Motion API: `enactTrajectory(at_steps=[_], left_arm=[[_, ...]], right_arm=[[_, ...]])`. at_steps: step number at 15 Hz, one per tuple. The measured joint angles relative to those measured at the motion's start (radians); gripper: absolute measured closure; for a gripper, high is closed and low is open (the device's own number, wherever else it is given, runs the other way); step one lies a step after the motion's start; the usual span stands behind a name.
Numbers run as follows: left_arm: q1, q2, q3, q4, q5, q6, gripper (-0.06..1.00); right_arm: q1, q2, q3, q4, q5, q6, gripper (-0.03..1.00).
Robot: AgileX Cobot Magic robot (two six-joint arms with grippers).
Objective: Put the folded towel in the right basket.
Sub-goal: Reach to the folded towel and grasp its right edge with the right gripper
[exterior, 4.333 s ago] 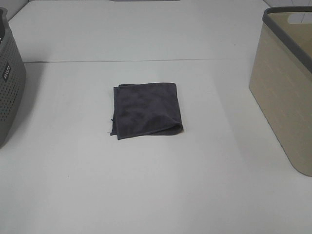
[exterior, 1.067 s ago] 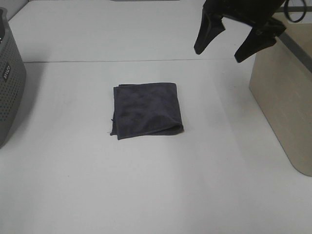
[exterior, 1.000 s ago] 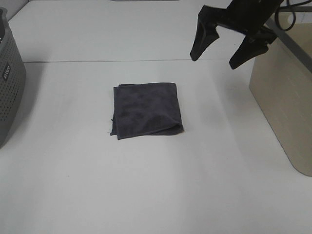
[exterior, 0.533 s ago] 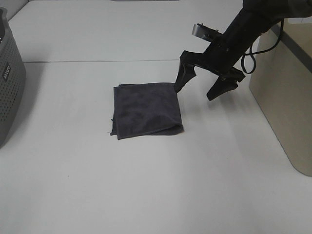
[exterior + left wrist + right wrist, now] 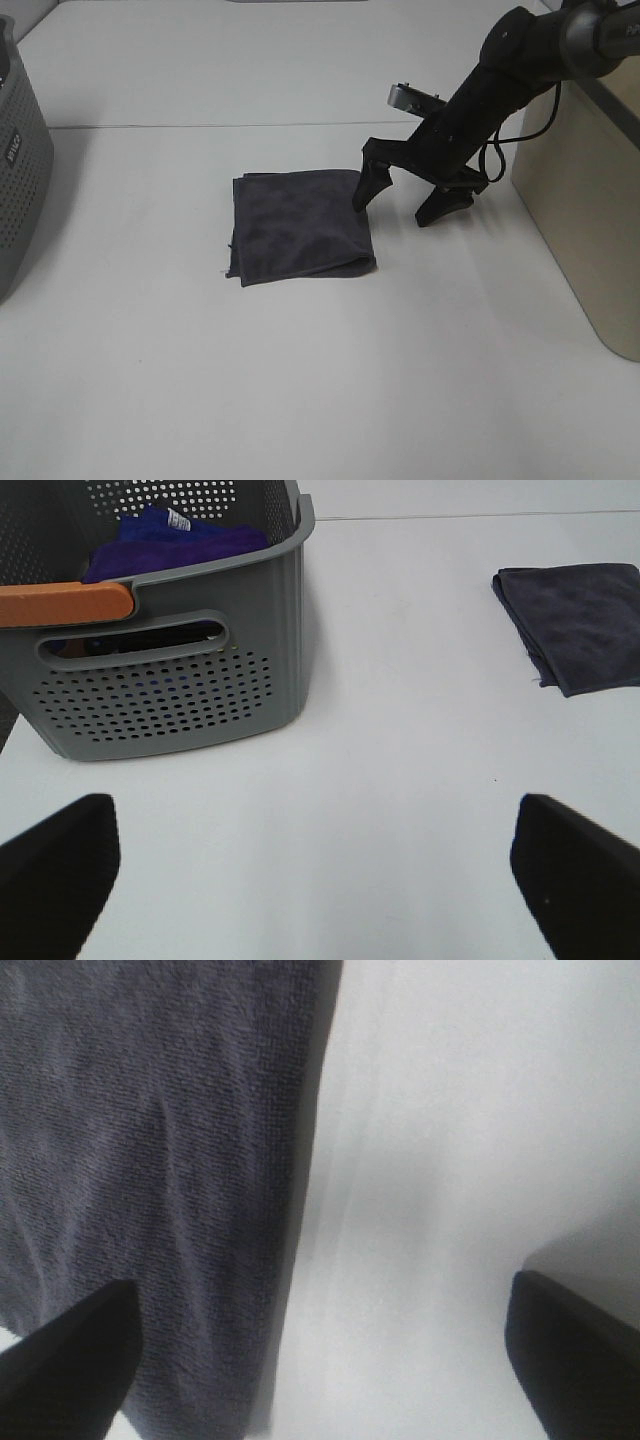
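The folded dark grey towel [image 5: 300,225] lies flat on the white table [image 5: 300,380] near the middle. My right gripper [image 5: 395,208] is open and low over the table at the towel's right edge, one finger over that edge and the other over bare table. In the right wrist view the towel [image 5: 150,1160] fills one side, with the gripper [image 5: 320,1360] straddling its edge. The beige right basket [image 5: 580,200] stands at the right. My left gripper [image 5: 318,880] is open and empty, far from the towel [image 5: 575,625].
A grey perforated basket [image 5: 20,170] stands at the left edge. In the left wrist view it [image 5: 170,680] has an orange handle and holds blue and purple cloths [image 5: 180,540]. A cable hangs from the right arm [image 5: 500,80].
My right arm came into view from the upper right and dropped down and left to the towel's right edge, jaws staying open. The towel has not moved.
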Motion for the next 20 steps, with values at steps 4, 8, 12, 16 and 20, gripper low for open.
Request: enactTrajectory(at_steps=[4, 8, 12, 16, 20], left_arm=[[0.000, 0.000, 0.000, 0.000, 0.000, 0.000, -0.05], [0.000, 0.000, 0.000, 0.000, 0.000, 0.000, -0.05], [0.000, 0.000, 0.000, 0.000, 0.000, 0.000, -0.05], [0.000, 0.000, 0.000, 0.000, 0.000, 0.000, -0.05], [0.000, 0.000, 0.000, 0.000, 0.000, 0.000, -0.05]], right_arm=[[0.000, 0.010, -0.001, 0.010, -0.046, -0.007, 0.03], [0.002, 0.037, -0.018, 0.078, -0.040, -0.006, 0.03], [0.069, 0.057, -0.023, 0.123, -0.074, 0.007, 0.04], [0.170, 0.095, -0.034, 0.144, -0.194, 0.071, 0.31], [0.181, 0.115, -0.032, 0.161, -0.231, 0.079, 0.90]])
